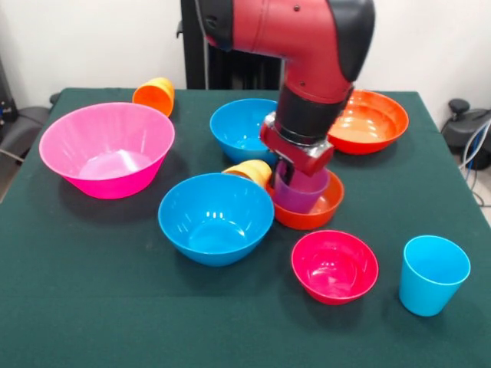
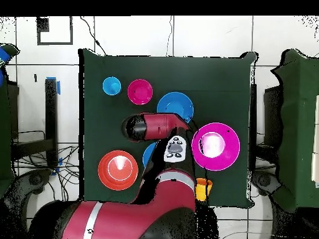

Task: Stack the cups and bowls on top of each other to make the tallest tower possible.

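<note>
A translucent purple cup [image 1: 301, 193] stands upright inside the small orange bowl [image 1: 313, 215] near the table's middle. My gripper [image 1: 294, 173] comes down right onto the cup's rim, and its tips are hidden by the cup's wall. A yellow-orange cup [image 1: 252, 170] lies on its side just left of that bowl, touching the nearer blue bowl [image 1: 215, 218]. The second blue bowl [image 1: 242, 126] sits behind. A small magenta bowl [image 1: 334, 266] and an upright light blue cup [image 1: 432, 274] stand at the front right. In the overhead view the arm covers the purple cup.
The large pink bowl [image 1: 107, 149] fills the left side, with an orange cup [image 1: 155, 95] on its side behind it. A wide orange-red bowl [image 1: 372, 119] sits at the back right. The overhead view shows the pink bowl [image 2: 215, 146] and orange-red bowl [image 2: 118, 169] flanking the arm.
</note>
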Controlling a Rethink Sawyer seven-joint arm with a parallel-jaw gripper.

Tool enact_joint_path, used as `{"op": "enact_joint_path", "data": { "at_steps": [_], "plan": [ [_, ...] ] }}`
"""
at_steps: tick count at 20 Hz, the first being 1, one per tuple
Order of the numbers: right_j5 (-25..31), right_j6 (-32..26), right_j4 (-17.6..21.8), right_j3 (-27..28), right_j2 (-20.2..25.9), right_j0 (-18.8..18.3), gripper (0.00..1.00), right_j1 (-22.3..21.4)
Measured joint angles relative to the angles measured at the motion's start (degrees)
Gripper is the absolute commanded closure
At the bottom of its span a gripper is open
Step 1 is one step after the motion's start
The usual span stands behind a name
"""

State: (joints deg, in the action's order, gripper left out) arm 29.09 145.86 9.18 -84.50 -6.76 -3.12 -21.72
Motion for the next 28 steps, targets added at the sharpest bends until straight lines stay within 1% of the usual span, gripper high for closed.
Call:
{"op": "enact_joint_path", "data": {
  "at_steps": [11, 21, 26, 28],
  "plan": [
    [0.23, 0.0, 3.22, -0.01, 0.0, -2.98, 1.0, -0.3],
    [0.42, 0.0, 4.2, -0.15, 0.64, -5.6, 1.0, -0.58],
    [0.39, 0.0, 4.24, -2.21, 1.68, -6.92, 1.0, -1.65],
    [0.43, 0.0, 4.27, -5.04, 2.46, -7.56, 1.0, -3.2]
  ]
}}
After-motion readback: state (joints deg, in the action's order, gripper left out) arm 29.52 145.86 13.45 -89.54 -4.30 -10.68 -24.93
